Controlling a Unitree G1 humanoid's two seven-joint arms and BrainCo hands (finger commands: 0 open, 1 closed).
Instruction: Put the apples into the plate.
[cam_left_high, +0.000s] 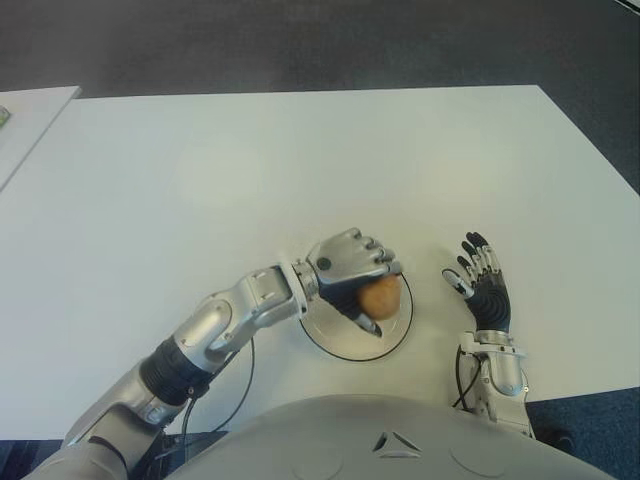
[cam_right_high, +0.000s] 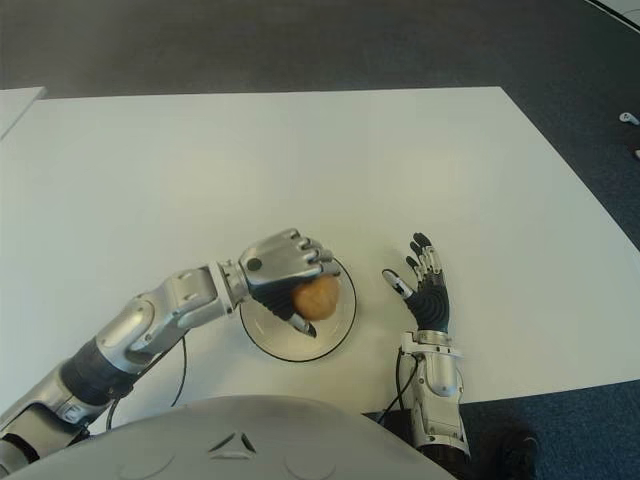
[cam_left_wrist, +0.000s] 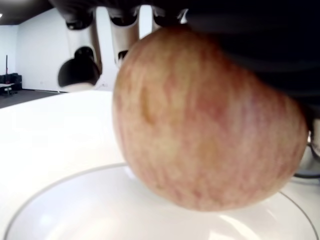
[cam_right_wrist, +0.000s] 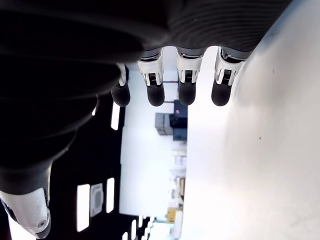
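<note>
A yellow-red apple (cam_left_high: 380, 298) is held in my left hand (cam_left_high: 352, 268), whose fingers are curled over its top. Hand and apple are directly above the white plate (cam_left_high: 340, 341), near the table's front edge. Seen from the left wrist, the apple (cam_left_wrist: 205, 120) hangs just above the plate's rim (cam_left_wrist: 60, 182); whether it touches the plate is unclear. My right hand (cam_left_high: 482, 282) shows to the right of the plate, fingers spread and holding nothing.
The white table (cam_left_high: 300, 170) stretches far back and to both sides. A second white table's corner (cam_left_high: 25, 125) shows at the far left. Dark floor lies beyond the edges. A black cable (cam_left_high: 240, 375) hangs beneath my left forearm.
</note>
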